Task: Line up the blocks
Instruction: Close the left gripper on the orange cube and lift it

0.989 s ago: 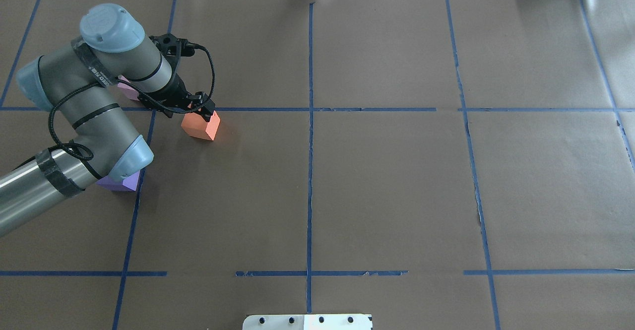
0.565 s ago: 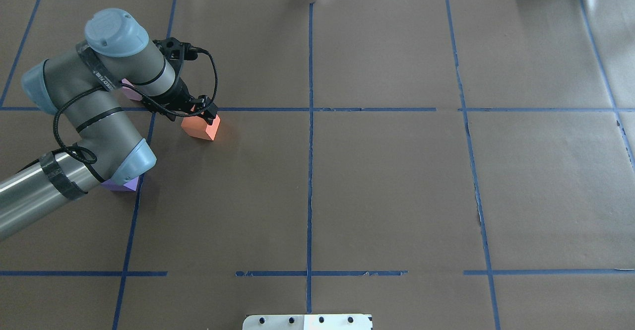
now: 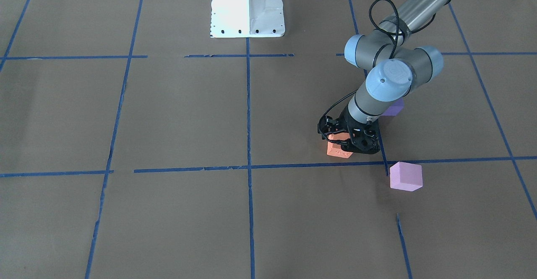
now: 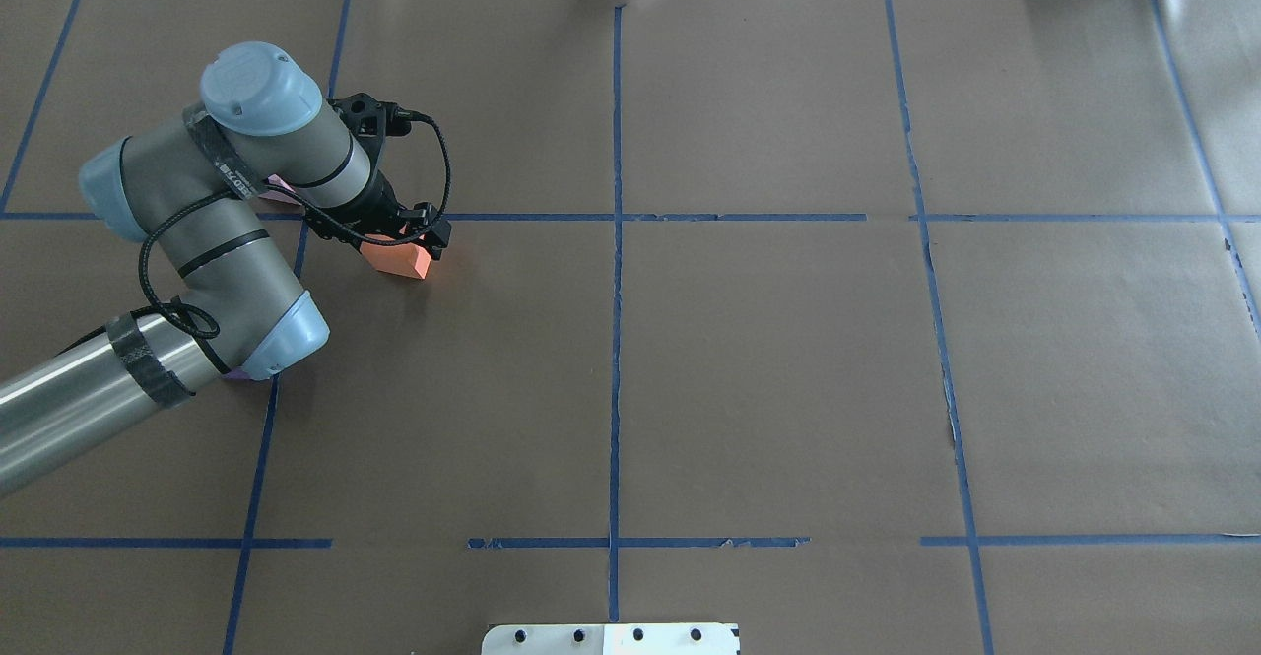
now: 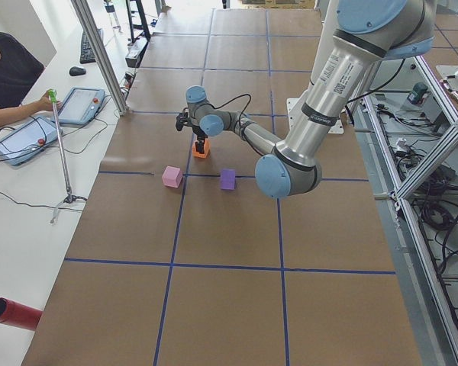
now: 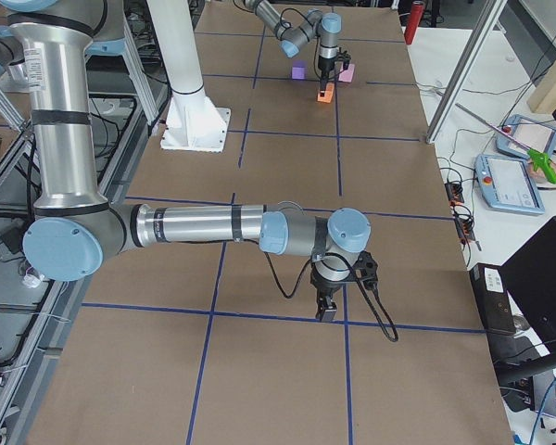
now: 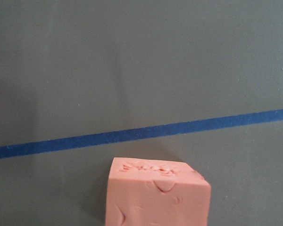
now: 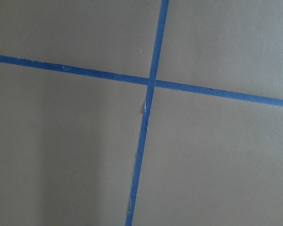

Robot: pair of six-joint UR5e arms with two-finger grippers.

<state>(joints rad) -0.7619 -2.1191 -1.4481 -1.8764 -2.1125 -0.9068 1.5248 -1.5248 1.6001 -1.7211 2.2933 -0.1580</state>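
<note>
The orange block (image 4: 398,260) rests on the brown paper just below a blue tape line. It also shows in the front view (image 3: 337,150) and fills the bottom of the left wrist view (image 7: 158,195). My left gripper (image 4: 422,238) is low over its top, jaws open around it. The pale pink block (image 3: 405,176) stands apart beside it, mostly hidden by my arm in the overhead view. The blue-violet block (image 3: 394,108) lies under my left elbow. My right gripper (image 6: 327,311) shows only in the exterior right view, far from the blocks. I cannot tell its state.
Brown paper with a grid of blue tape lines (image 4: 616,241) covers the table. The robot's white base (image 3: 246,8) stands at the middle of the robot's side. The right wrist view shows only a tape crossing (image 8: 151,82). An operator (image 5: 8,72) sits by tablets off the table's far side.
My left arm has swung right and forward, and the gripper has come lower over the orange block. The orange block has not moved. My elbow now covers almost all of the blue-violet block.
</note>
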